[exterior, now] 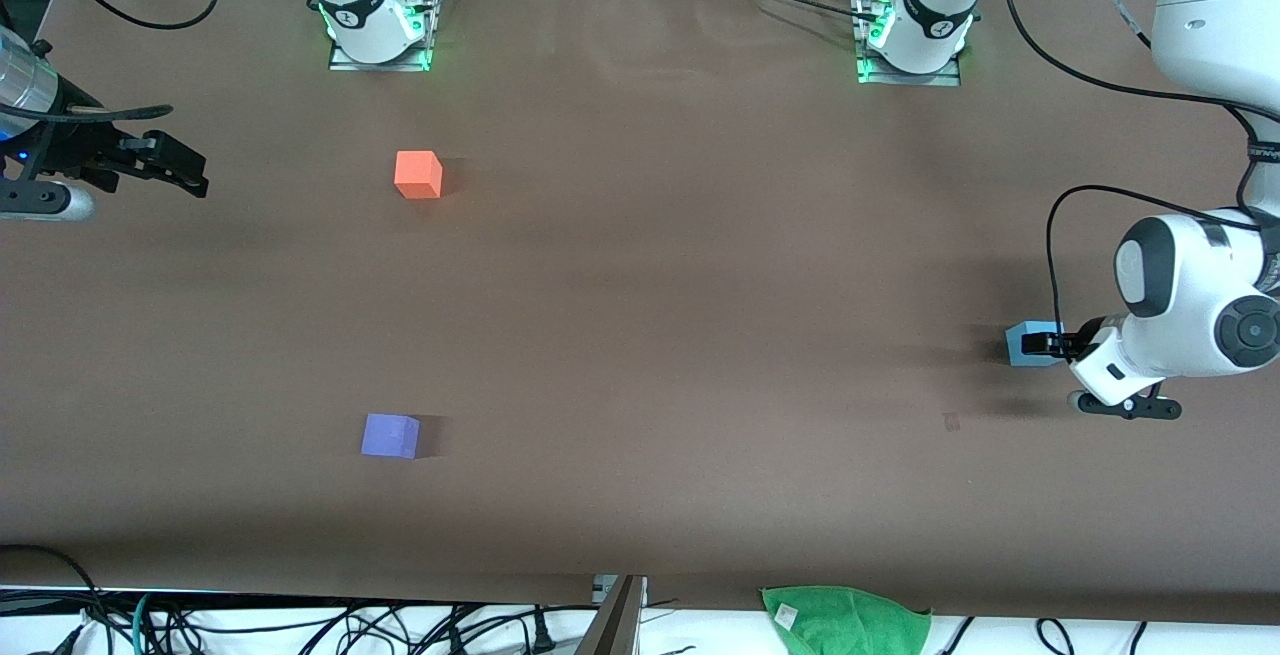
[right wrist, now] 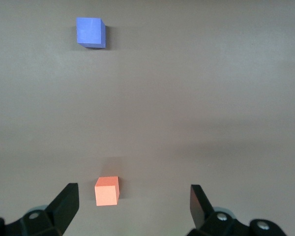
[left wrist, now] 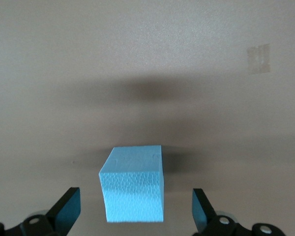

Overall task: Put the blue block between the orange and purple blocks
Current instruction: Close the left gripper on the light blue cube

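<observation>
Brown matting covers the whole table (exterior: 640,335), bare apart from three small cubes. Going near to far from the front camera: the purple block (exterior: 390,435) sits at about seven o'clock of the table's middle, toward the right arm's end; the blue block (exterior: 1028,343) rests on the mat at about three o'clock, toward the left arm's end; the orange block (exterior: 418,174) lies at about ten o'clock, farther than the purple one and well apart from it.

Its pebbled foam face suggests the blue block is light, slightly soft and not slippery; its two flat side faces look the best hold.

Over it, the left gripper (left wrist: 135,212) is spread wide, fingers (left wrist: 69,209) flanking the cube without touching. The right gripper (right wrist: 132,206) waits, released and empty, over the table edge at the right arm's end.
</observation>
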`<control>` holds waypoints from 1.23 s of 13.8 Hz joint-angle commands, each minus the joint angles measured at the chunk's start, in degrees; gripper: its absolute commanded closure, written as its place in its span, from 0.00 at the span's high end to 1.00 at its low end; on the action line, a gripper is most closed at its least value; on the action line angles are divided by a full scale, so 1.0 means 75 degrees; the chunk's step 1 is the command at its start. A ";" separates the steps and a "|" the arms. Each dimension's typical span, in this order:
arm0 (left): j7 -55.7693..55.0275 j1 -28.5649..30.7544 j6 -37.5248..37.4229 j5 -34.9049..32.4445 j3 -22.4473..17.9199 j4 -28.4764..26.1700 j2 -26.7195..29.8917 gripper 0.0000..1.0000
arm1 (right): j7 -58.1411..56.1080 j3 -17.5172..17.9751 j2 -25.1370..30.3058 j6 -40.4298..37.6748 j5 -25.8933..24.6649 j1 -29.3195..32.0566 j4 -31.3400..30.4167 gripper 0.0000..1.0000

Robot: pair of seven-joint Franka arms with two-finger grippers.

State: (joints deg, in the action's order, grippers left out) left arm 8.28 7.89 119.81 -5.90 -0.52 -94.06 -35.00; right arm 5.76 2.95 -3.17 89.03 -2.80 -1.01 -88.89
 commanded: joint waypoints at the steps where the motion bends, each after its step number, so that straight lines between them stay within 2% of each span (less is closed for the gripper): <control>1: 0.0186 0.0189 0.0372 0.0118 0.0023 -0.0477 0.0178 1.00 | -0.0112 0.0029 -0.0046 -0.0047 0.0127 0.0077 0.0156 1.00; 6: 0.0186 0.0225 0.0723 0.0200 0.0023 -0.0887 0.0155 1.00 | -0.0112 0.0029 -0.0046 -0.0035 0.0127 0.0088 0.0156 1.00; 11: 0.0104 0.0272 0.0981 0.0212 0.0023 -0.0912 -0.0254 1.00 | -0.0112 0.0029 -0.0046 -0.0035 0.0127 0.0088 0.0156 1.00; 12: 0.0104 0.0283 0.1028 0.0201 0.0023 -0.0900 -0.0290 0.91 | -0.0112 0.0029 -0.0046 -0.0035 0.0127 0.0088 0.0156 1.00; 13: 0.0080 0.0295 0.1029 0.0200 0.0023 -0.0888 -0.0290 0.64 | -0.0123 0.0017 -0.0058 -0.0035 0.0103 0.0100 0.0156 1.00; 15: -0.0013 0.0283 0.1005 0.0212 0.0035 -0.0888 -0.0290 0.23 | -0.0112 0.0017 -0.0105 -0.0024 0.0103 0.0088 0.0191 1.00; 16: 0.0010 0.0272 0.0982 0.0212 0.0035 -0.0865 -0.0290 0.19 | -0.0112 0.0017 -0.0117 -0.0024 0.0103 0.0088 0.0214 1.00; 17: 0.0068 0.0283 0.0970 0.0212 0.0035 -0.0853 -0.0267 0.09 | -0.0112 0.0017 -0.0117 -0.0035 0.0115 0.0088 0.0215 1.00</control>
State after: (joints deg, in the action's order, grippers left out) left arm 8.10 9.75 127.09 -5.46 -0.50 -100.69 -37.39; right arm 5.76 2.89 -3.35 89.15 -2.80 -0.96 -88.88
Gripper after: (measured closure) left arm 0.414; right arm 0.000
